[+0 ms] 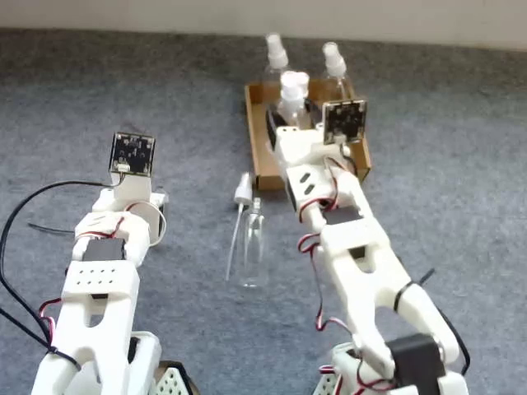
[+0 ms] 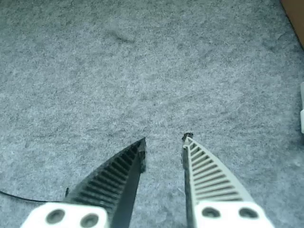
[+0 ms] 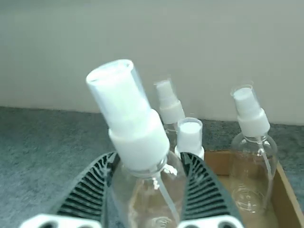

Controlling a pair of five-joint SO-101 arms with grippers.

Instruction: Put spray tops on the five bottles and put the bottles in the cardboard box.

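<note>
My right gripper [image 3: 151, 161] is shut on a clear bottle [image 3: 142, 190] with a white spray top [image 3: 128, 118], held tilted over the cardboard box [image 1: 263, 177]. Three capped bottles stand in the box behind it [image 3: 168, 107] [image 3: 190, 135] [image 3: 249, 118]. A clear bottle without a top [image 1: 254, 243] lies on the carpet between the arms. A loose spray top [image 1: 243, 189] with its thin tube lies just left of that bottle. My left gripper [image 2: 164, 145] hangs open over bare carpet, left of the lying bottle, with nothing between its fingers.
Grey carpet covers the whole work area. The box [image 3: 285, 190] sits at the back centre near a pale wall. A black cable [image 1: 33, 206] loops on the carpet left of the left arm.
</note>
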